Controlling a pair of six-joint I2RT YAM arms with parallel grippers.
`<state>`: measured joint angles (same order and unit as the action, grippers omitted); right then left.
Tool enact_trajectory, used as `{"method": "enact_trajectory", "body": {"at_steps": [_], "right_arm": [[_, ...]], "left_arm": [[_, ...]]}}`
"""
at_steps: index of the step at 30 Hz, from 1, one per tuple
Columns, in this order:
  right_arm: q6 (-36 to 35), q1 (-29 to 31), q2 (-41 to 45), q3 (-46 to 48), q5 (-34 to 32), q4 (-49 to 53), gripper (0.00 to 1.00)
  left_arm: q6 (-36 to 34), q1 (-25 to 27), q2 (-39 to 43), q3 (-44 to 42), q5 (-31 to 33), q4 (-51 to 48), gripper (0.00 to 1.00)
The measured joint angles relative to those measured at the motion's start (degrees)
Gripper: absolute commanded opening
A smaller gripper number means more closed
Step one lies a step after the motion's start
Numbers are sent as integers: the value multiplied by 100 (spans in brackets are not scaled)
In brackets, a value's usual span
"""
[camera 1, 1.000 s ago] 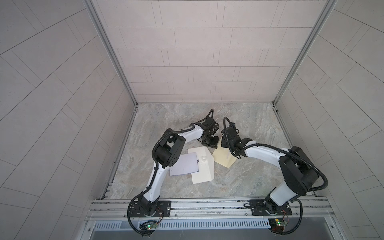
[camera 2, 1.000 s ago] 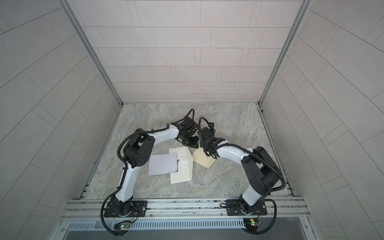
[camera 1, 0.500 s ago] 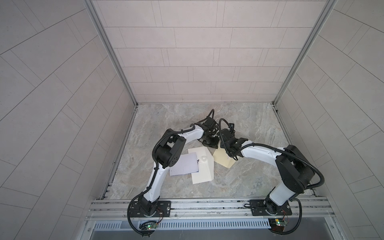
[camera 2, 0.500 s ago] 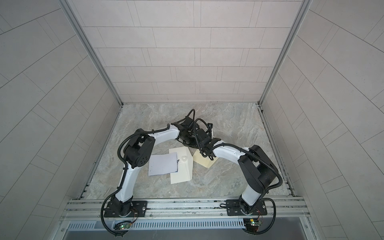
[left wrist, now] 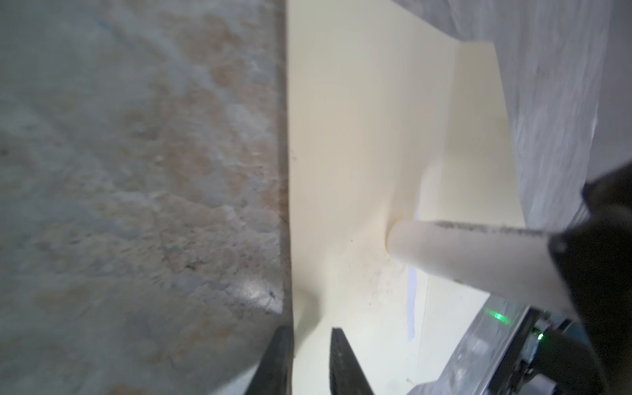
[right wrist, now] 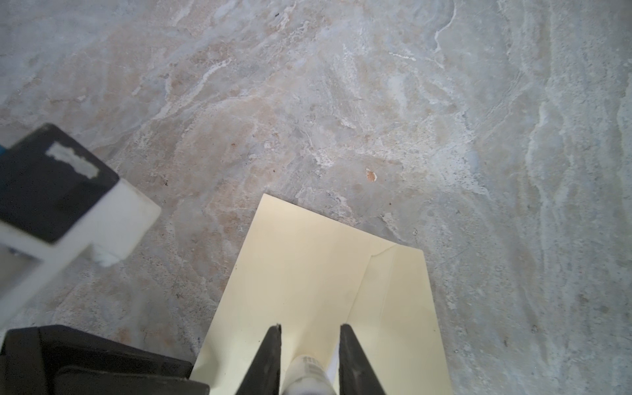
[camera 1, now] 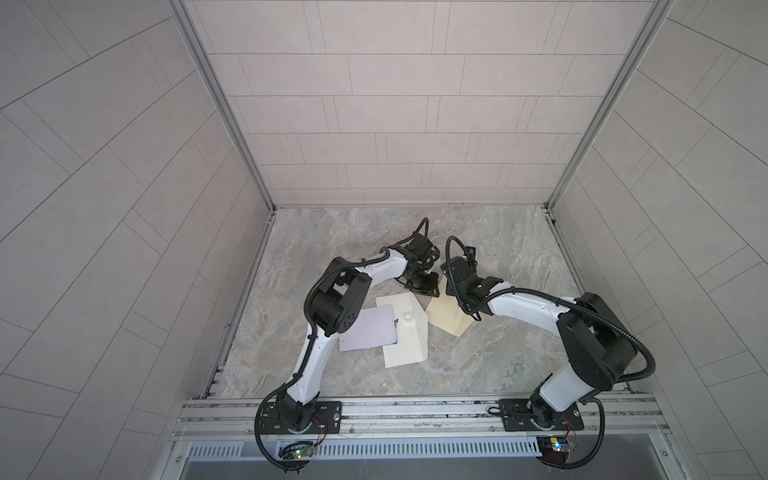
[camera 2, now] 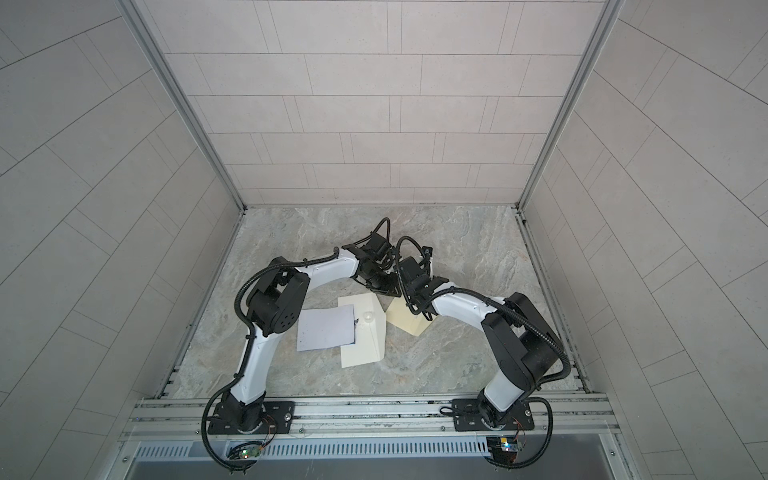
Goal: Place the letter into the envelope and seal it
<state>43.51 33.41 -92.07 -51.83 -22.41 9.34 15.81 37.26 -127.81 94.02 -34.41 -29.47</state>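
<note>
A cream envelope [camera 1: 442, 318] [camera 2: 405, 318] lies on the marble table, right of centre in both top views. My right gripper [camera 1: 461, 309] [right wrist: 311, 326] is shut on a white stick [right wrist: 306, 372] [left wrist: 461, 253], whose tip presses on the envelope [right wrist: 307, 266]. My left gripper [camera 1: 424, 289] [left wrist: 309, 330] is at the envelope's left edge, jaws slightly open astride the paper's edge [left wrist: 342, 136]. A thin lavender strip [left wrist: 412, 301], which may be the letter, shows at a fold of the envelope.
A second cream envelope [camera 1: 405, 336] lies at the centre with a small white round thing [camera 1: 408, 318] on it. A pale lavender sheet [camera 1: 368, 328] overlaps its left side. The left gripper's body [right wrist: 68, 205] sits close beside the right one.
The left gripper's jaws have parted from shut. The right gripper swung left toward the left gripper and back, keeping the white stick on the envelope.
</note>
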Motion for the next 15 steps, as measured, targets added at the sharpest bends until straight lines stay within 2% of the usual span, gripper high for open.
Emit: {"method": "enact_trajectory", "body": {"at_steps": [4,15], "right_arm": [[7,-81,0,22,105,-87,0],[52,-192,15,48,315,-184,0]], "left_arm": [[-140,-4,0,59,-310,-122,45],[-282,-11,-295,516,-1078,-282,45]]}}
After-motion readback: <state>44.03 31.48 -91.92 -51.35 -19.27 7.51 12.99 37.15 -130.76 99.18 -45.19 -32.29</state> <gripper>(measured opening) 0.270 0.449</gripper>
